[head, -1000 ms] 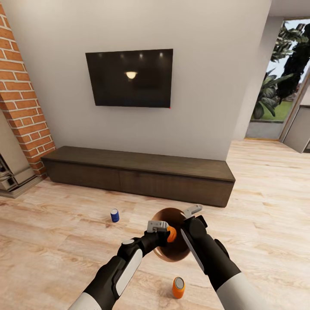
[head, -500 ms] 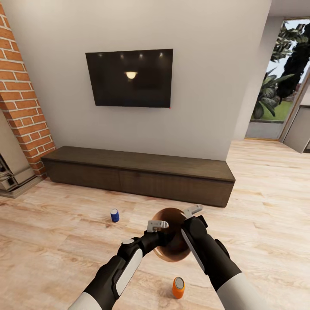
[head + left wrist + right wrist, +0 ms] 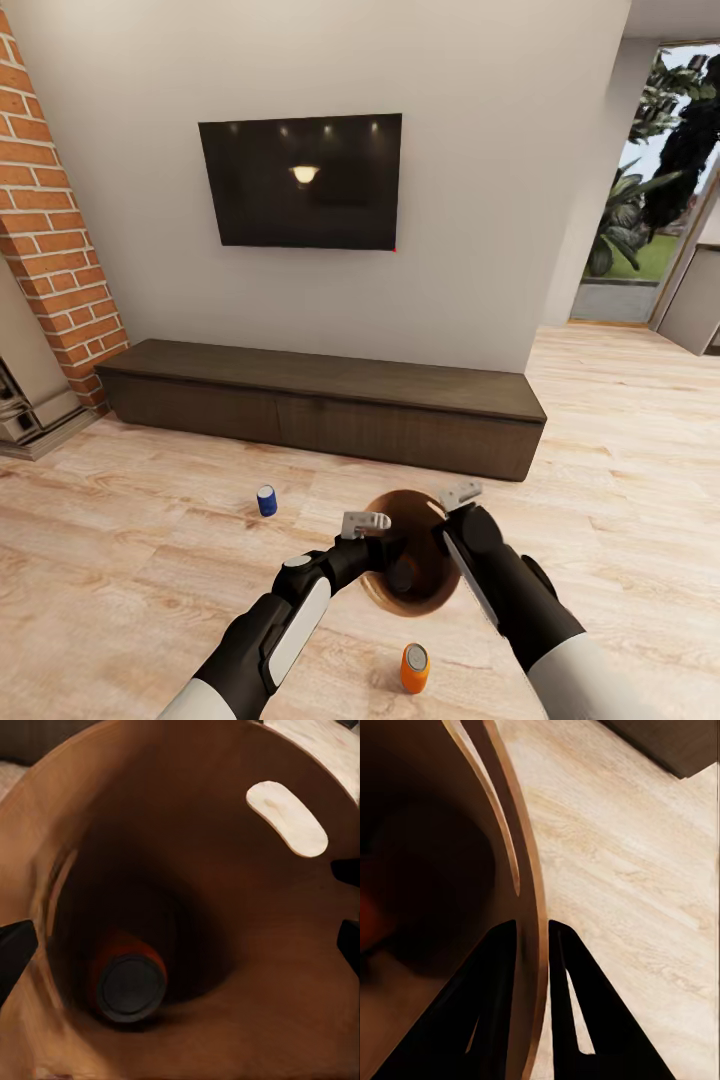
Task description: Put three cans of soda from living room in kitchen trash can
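The right tool (image 3: 532,937) pinches the tan-brown wood-lined round bin's (image 3: 425,590) rim, while the released left tool (image 3: 368,524) half-hides its mouth, an orange can (image 3: 126,973) dim inside.

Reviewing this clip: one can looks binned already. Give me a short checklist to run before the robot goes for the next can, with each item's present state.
1. Orange can inside the bin: ok, it lies at the bottom.
2. Right gripper gripping the bin's rim: ok, one finger on each side of the wall.
3. Left gripper empty: ok, its fingers are spread at the bin's mouth.
4. Second orange can upright on the floor near the robot: ok.
5. Blue can upright before the cabinet: ok.
6. All cans binned: not ok, two remain out.
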You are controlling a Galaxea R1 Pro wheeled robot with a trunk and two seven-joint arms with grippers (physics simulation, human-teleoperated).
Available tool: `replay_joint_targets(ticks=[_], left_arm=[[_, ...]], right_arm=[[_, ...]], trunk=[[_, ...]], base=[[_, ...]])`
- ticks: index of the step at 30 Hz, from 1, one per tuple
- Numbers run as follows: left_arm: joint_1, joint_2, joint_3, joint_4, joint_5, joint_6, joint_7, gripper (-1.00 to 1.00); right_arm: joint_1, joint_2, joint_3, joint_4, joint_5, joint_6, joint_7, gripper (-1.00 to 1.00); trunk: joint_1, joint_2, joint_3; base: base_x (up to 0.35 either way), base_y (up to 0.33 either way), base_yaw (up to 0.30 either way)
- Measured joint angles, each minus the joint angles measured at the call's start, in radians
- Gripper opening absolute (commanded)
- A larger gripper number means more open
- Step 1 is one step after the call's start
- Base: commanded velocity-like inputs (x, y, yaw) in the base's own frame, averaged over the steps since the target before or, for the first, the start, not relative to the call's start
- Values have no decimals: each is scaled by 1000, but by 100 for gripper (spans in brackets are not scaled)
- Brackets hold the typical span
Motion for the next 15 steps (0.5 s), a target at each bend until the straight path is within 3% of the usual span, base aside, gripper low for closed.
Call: replay_joint_targets(ticks=[3,5,7,9,11,15], left_arm=[[0,0,0,0,0,0,0,100],[0,0,0,0,0,0,0,100],[0,0,0,-1,0,0,0,100],[0,0,0,-2,0,0,-1,100],[0,0,0,-2,0,0,-1,100],[0,1,0,-4,0,0,-3,100]], right_arm=[[0,-47,-6,1,33,2,59,-100],[0,-84,-37,-1,15,1,105,-100],[0,-96,-60,-2,29,2,119,-100],[-1,-120,-97,-2,14,1,138,-100],[-1,-132,-106,-2,37,2,138,-100],[-2,-171,-125,-1,24,2,158,-100]], trunk=[[0,0,0],[0,0,0],[0,0,0],[0,0,0],[0,0,0],[0,0,0]], base=[[0,0,0],[0,0,0],[0,0,0],[0,0,0],[0,0,0],[0,0,0]])
